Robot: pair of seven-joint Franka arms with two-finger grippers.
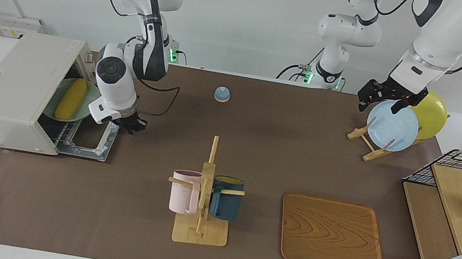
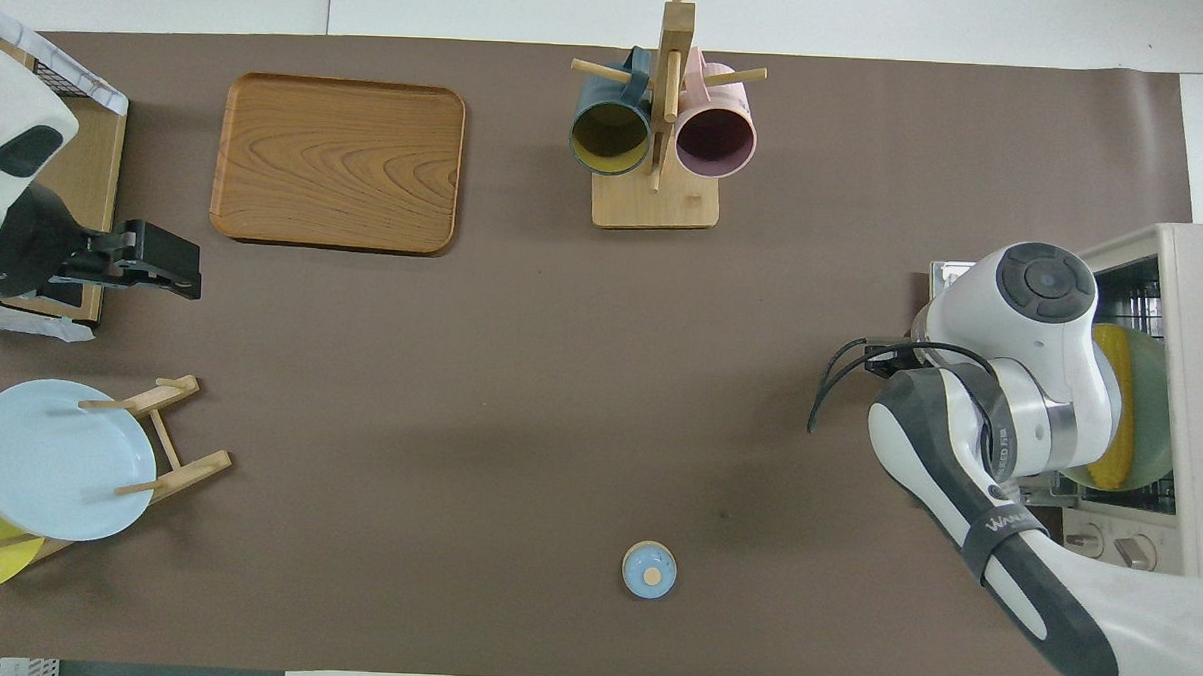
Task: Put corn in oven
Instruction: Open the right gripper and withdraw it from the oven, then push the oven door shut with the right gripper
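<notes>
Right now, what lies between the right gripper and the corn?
In the facing view, only the open door and the rim of the green plate under the corn inside the oven. The right gripper is just past the outer edge of the open door, holding nothing.

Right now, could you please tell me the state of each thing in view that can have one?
oven: door down, open.
corn: lying on the green plate inside the oven.
right gripper: just past the outer edge of the open door, holding nothing.
left gripper: waiting over the table near the plate rack.
pink mug, blue mug: hung on the mug stand.
wooden tray: bare.
</notes>
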